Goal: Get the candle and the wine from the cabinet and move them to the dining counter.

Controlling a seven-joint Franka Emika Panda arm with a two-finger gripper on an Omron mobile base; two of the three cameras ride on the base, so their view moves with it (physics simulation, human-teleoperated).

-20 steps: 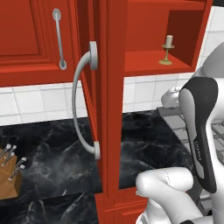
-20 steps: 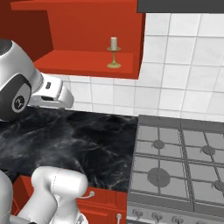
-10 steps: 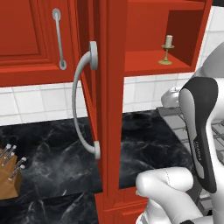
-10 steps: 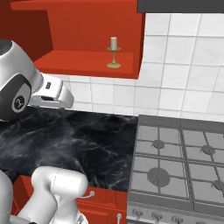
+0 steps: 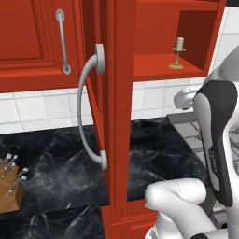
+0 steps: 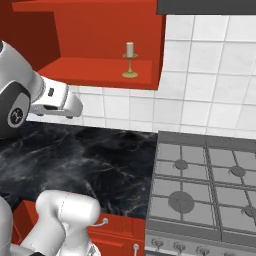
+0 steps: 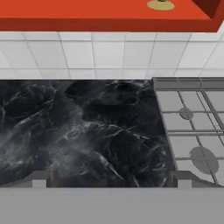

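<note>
In the left base view, a wooden knife block (image 5: 10, 196) sits at the lower left on the black marble worktop (image 5: 56, 168). Above it at the upper left hangs a closed red panelled door with a straight silver handle (image 5: 62, 41). Right of that, the red wooden wall cabinet (image 5: 158, 70) stands with its door swung open edge-on toward the camera, the long curved silver bar handle (image 5: 88, 107) running down the middle of the frame. On the cabinet's bare shelf at the upper right stands the short cream candle in a brass-gold stemmed candlestick (image 5: 178, 52), upright near the right wall of the compartment.

In the right base view, the white arm reaches from the left edge, with the hand below the shelf and left of the candle (image 6: 130, 60), well apart from it. Right of that lies the grey gas hob (image 6: 205, 185), against white tiles.

In the hand view, the gripper (image 7: 111, 179) shows two small tips set wide apart at the bottom, nothing between them. The candlestick's round foot (image 7: 161, 4) is at the top edge, right of centre, far above the fingertips (image 7: 40, 179).
</note>
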